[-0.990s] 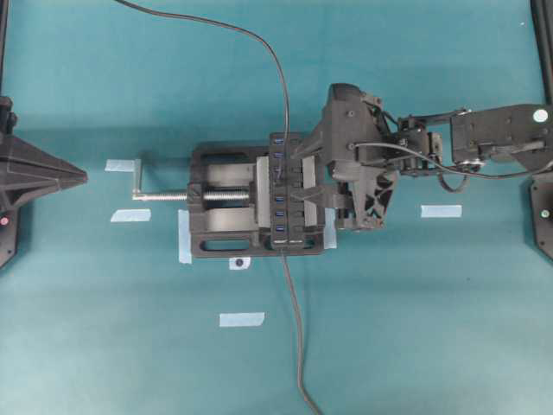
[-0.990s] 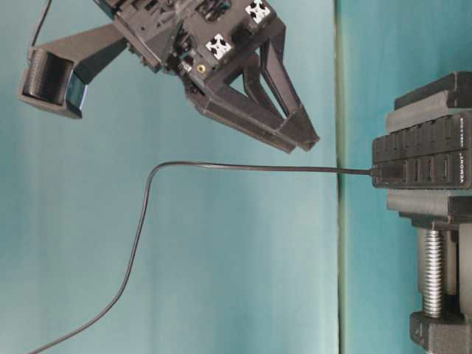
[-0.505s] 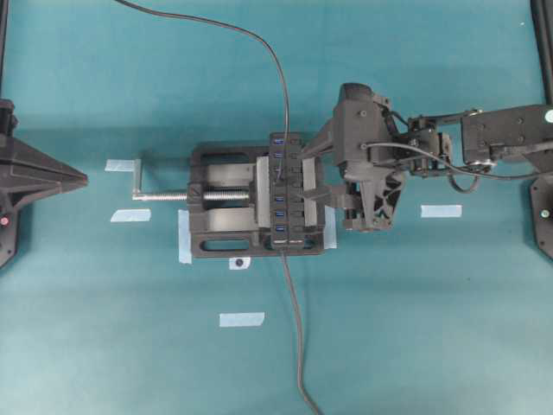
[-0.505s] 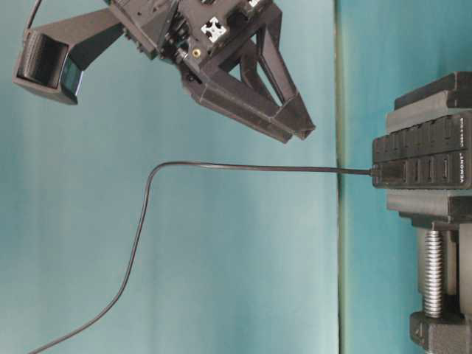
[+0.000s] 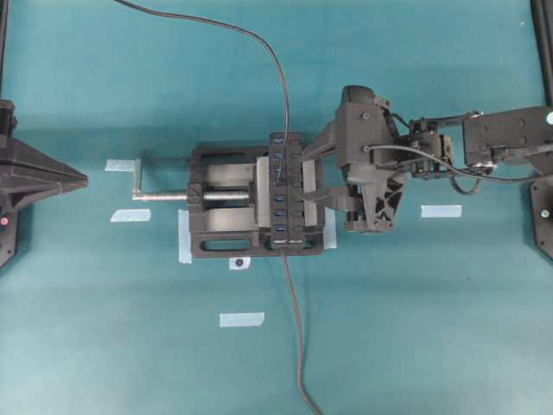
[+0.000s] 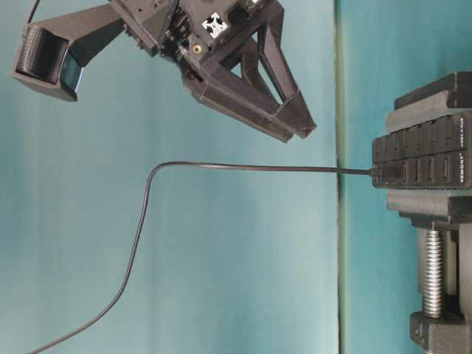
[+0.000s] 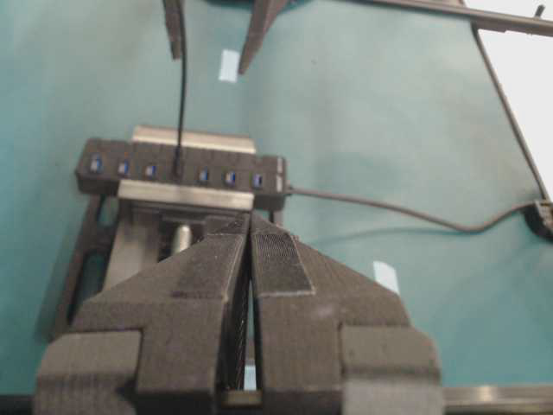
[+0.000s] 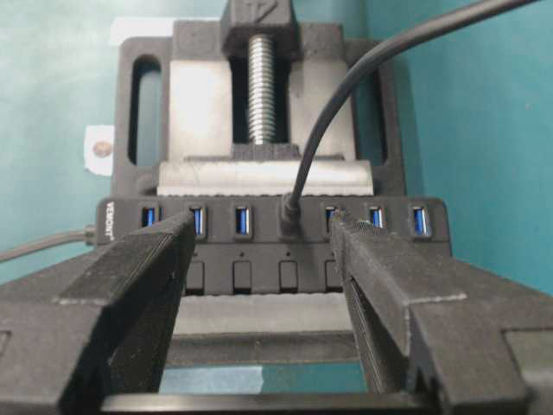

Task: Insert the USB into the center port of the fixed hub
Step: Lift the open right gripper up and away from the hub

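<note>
Vise (image 5: pixel 226 197): black, silver screw, clamps the fixed hub (image 8: pixel 275 223) ports-up so it cannot shift under insertion force. Right gripper (image 8: pixel 259 238): fingers spread wide, empty, poised just off the hub; left gripper (image 7: pixel 249 259): pressed together, empty, well apart. The USB (image 8: pixel 291 218): seated upright in the center port (image 5: pixel 278 179), cable arching away; task judged complete.

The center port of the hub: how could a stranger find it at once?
Find the black vise with its silver screw; the fixed hub is clamped across it. In its row of blue slots, the center port is the only one filled, by the USB.
</note>
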